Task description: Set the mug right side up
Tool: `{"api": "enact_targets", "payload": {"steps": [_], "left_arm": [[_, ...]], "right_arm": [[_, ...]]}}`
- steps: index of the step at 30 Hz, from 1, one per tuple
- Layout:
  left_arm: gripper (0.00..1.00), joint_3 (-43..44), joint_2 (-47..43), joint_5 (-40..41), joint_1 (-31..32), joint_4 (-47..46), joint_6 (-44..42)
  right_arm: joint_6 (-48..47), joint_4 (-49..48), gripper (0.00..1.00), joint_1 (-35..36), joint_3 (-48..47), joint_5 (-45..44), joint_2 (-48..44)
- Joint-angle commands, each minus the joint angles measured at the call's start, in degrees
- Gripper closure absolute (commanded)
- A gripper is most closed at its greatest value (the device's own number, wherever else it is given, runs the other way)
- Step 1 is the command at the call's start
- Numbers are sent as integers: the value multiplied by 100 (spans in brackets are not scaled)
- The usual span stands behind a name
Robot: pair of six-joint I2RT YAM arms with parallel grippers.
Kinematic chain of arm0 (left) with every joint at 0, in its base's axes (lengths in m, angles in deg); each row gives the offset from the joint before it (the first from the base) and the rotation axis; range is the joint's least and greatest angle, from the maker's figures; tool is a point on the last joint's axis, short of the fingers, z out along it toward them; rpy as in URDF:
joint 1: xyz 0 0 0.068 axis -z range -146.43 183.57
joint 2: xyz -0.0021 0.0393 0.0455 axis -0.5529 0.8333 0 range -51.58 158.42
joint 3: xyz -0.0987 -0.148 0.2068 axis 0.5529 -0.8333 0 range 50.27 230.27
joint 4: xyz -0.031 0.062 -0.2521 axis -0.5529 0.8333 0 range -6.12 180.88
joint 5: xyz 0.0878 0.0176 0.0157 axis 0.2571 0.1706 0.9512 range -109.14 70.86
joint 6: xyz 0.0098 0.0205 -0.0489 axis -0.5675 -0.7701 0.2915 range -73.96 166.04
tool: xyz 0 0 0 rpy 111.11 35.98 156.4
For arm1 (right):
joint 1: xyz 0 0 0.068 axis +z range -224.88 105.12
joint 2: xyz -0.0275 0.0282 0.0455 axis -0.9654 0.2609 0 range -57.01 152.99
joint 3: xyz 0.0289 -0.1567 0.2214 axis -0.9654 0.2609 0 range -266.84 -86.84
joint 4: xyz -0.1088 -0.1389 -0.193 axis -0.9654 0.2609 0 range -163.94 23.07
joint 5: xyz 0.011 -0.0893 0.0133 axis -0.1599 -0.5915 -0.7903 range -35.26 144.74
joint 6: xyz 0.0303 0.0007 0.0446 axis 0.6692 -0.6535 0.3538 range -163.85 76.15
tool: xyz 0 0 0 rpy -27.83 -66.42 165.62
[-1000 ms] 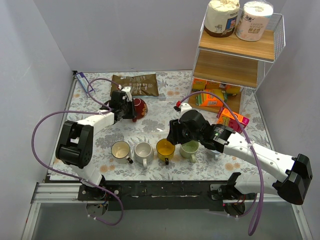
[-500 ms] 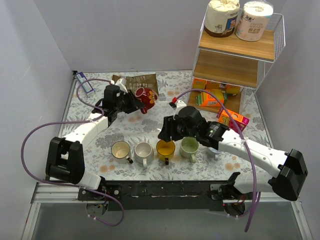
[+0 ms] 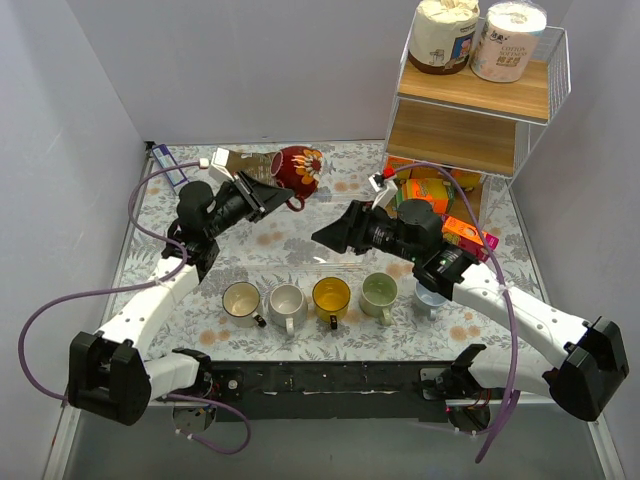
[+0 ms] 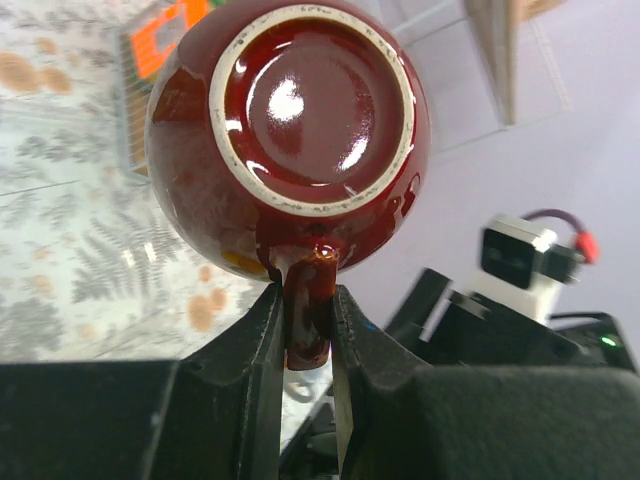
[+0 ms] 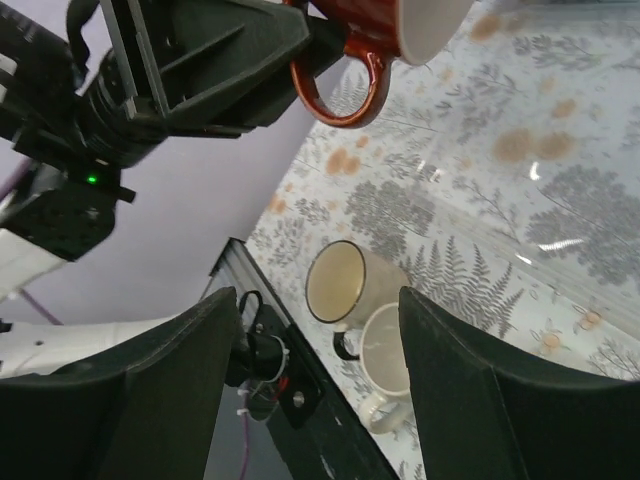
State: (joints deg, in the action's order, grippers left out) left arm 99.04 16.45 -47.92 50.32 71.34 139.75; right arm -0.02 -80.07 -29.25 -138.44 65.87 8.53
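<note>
The dark red mug [image 3: 300, 167] with a flower pattern is held in the air over the far middle of the table, tilted on its side. My left gripper [image 3: 264, 194] is shut on its handle. In the left wrist view the mug's base [image 4: 314, 100] faces the camera and the handle [image 4: 309, 312] sits between my left gripper's [image 4: 306, 300] fingers. My right gripper [image 3: 330, 236] is open and empty, raised to the right of the mug. In the right wrist view my left gripper holds the red mug [image 5: 400, 25] at the top edge.
A row of upright mugs stands near the front: cream [image 3: 241, 300], white [image 3: 287, 302], yellow [image 3: 330, 296], green [image 3: 379, 292] and a pale one [image 3: 431, 298]. A wire shelf rack [image 3: 480, 110] stands at the back right over packets [image 3: 425, 195]. A brown bag [image 3: 232, 160] lies behind the mug.
My left gripper has lifted the red mug off the table and carried it up and to the right. My right gripper has risen from the row of mugs toward the red mug.
</note>
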Motion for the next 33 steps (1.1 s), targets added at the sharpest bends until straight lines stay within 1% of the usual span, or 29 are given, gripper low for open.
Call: {"api": "enact_targets", "payload": {"steps": [1,3,6,7,10,13,15,18,21,22,24,25,27,28,30,31,32,33], "left_arm": [[100,-69,-667,-427,143,-1804,990],[100,-140,-764,-506,196,-2094,1289],[100,-210,-905,-506,372,-2656,1544],[100,-210,-914,-524,477,-2719,1571],[100,-263,-914,-646,731,-3079,1519],[100,-403,-905,-665,952,-3290,1439],[100,-509,-923,-638,1031,-3614,1483],[100,-597,-958,-586,1181,-3730,1457],[100,-658,-985,-550,1225,-3756,1431],[100,-676,-993,-542,1251,-3756,1422],[100,-694,-976,-515,1269,-3756,1404],[100,-694,-976,-506,1278,-3756,1396],[100,-711,-941,-489,1295,-3782,1422],[100,-720,-932,-497,1295,-3800,1413],[100,-720,-906,-480,1313,-3783,1404],[100,-729,-897,-489,1322,-3783,1404],[100,-738,-888,-489,1322,-3774,1396],[100,-746,-871,-489,1330,-3765,1395]], "right_arm": [[661,-1802,28,-98,150,687,-147],[775,-2049,28,-98,62,784,-112],[872,-2058,28,-107,-166,846,11],[951,-2276,28,-107,-210,925,38],[1188,-2698,28,-107,-158,926,64],[1329,-2797,30,-107,-158,794,91],[1408,-2937,30,-107,-88,741,82],[1549,-3332,33,-98,158,583,-23],[1576,-3404,37,-107,281,399,-172],[1567,-3369,44,-107,281,337,-199],[1549,-3316,50,-107,290,319,-252],[1541,-3324,59,-107,308,293,-261],[1541,-3394,66,-107,395,284,-305],[1549,-3377,73,-107,413,249,-348],[1540,-3299,82,-107,413,231,-375],[1514,-3246,91,-107,413,188,-392],[1523,-3245,97,-107,413,187,-401],[1497,-3237,99,-107,422,178,-401]]}}
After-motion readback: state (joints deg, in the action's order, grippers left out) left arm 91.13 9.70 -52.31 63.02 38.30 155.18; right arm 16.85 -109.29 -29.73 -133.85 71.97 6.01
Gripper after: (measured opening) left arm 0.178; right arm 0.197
